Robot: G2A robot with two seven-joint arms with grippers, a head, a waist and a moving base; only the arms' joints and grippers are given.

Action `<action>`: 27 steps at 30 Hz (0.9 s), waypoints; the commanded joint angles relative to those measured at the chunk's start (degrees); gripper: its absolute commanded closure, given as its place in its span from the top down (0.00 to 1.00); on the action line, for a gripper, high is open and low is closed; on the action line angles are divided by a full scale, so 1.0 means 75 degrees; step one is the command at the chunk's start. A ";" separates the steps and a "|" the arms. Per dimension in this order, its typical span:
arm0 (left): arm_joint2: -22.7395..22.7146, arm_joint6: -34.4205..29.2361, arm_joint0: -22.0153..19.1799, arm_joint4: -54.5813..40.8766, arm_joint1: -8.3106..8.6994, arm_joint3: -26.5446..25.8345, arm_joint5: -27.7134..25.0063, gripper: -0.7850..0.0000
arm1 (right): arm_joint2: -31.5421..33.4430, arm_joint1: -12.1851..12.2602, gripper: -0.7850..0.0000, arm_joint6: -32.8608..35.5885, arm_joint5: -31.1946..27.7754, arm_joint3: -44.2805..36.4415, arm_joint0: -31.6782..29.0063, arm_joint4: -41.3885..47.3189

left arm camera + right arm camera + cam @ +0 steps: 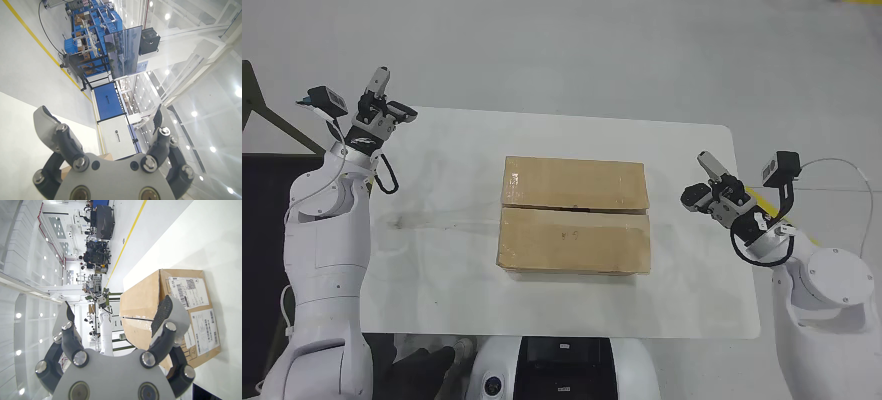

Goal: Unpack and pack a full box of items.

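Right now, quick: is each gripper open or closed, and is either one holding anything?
Left gripper: open, holding nothing.
Right gripper: open, holding nothing.

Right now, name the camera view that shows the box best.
The top view: the whole box lies unobstructed, flaps shut. The right wrist view has one pincer finger across it; the left wrist view catches a corner.

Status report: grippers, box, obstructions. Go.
Left gripper open, empty, over the table at its far corner. Right gripper open, empty, apart from the box. Box flaps shut, mid-table. Nothing atop it.
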 commanded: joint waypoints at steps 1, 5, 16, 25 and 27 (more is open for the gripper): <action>0.0000 0.0000 0.0000 0.0000 0.0000 0.0000 0.0000 1.00 | 0.0000 0.0000 1.00 0.0000 0.0000 0.0000 0.0000 0.0000; 0.0000 0.0000 0.0000 0.0000 0.0000 0.0000 0.0000 1.00 | 0.0000 0.0000 1.00 0.0000 0.0000 0.0000 0.0000 0.0000; 0.0000 0.0000 0.0000 0.0000 0.0000 0.0000 0.0000 1.00 | 0.0000 0.0000 1.00 0.0000 0.0000 0.0000 0.0000 0.0000; 0.0000 0.0000 0.0000 0.0000 0.0000 -0.0001 0.0000 1.00 | -0.0153 0.0060 1.00 0.0560 -0.0392 0.0087 -0.0125 -0.0024; 0.0000 0.0000 0.0000 0.0000 0.0000 -0.0001 0.0000 1.00 | -0.0164 0.0092 1.00 0.0785 -0.0399 0.0101 -0.0153 -0.0093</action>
